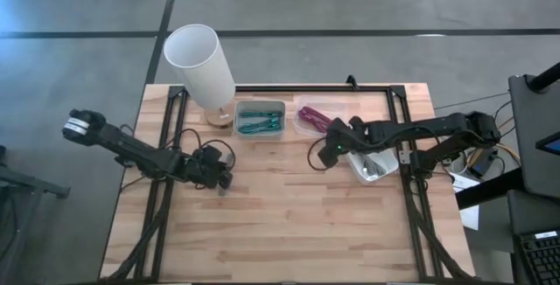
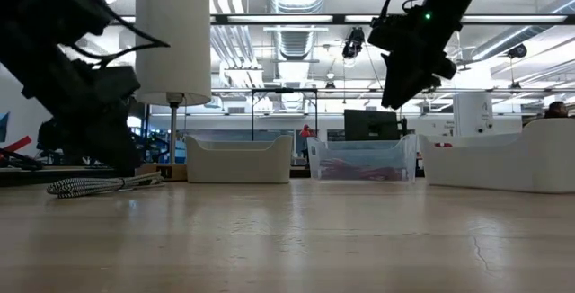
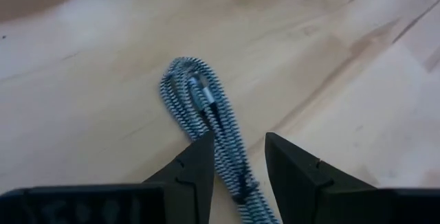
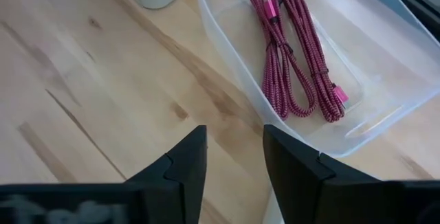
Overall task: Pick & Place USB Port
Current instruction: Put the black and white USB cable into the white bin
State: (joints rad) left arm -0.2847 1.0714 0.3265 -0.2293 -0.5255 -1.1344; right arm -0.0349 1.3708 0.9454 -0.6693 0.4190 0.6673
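A coiled braided cable, white and dark teal [image 3: 203, 104], lies flat on the wooden table; it also shows in the low view [image 2: 90, 185]. My left gripper [image 3: 237, 141] is open and low at the table left of centre [image 1: 220, 180]. Its fingers stand on either side of the coil's near end, and I cannot tell whether they touch it. My right gripper [image 4: 234, 138] is open and empty. It is raised above the table [image 2: 404, 86], beside the bin of magenta cables [image 4: 295, 45].
Three bins stand at the back. One holds teal cables [image 1: 260, 119], a clear one holds magenta cables [image 1: 313, 117], and a white one [image 1: 372, 164] stands right of my right gripper. A lamp with a white shade [image 1: 201, 62] stands at the back left. Bare wood lies toward the near edge.
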